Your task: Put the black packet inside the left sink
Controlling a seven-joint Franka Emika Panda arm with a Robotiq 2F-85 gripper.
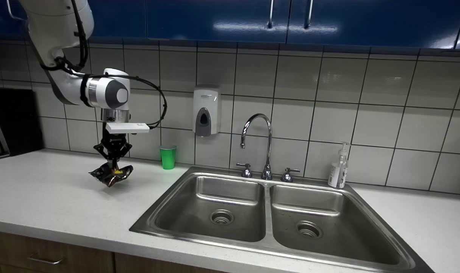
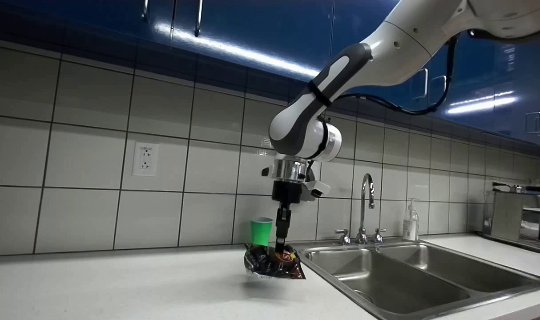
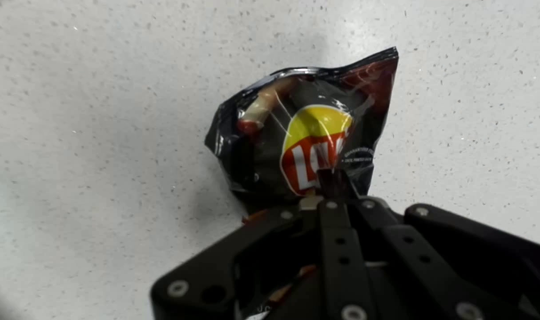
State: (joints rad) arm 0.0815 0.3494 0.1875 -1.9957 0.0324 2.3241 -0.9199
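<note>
- Black packet (image 2: 270, 263) is held above the white counter (image 2: 118, 284), near the left sink (image 1: 184, 223) but outside it.
- Gripper (image 2: 280, 246) is grasping this packet from above.
- Yellow-and-red label (image 3: 316, 124) shows a white "L"; its other letters are unclear. Small print (image 3: 358, 155) begins "GUARANTEED".
- Metal rim (image 1: 158, 204) lies between packet and sink.
- Green cup (image 1: 168, 157) stands near the wall (image 1: 215, 151).
- Soap bottle (image 1: 338, 170) carries writing too small to read.
</note>
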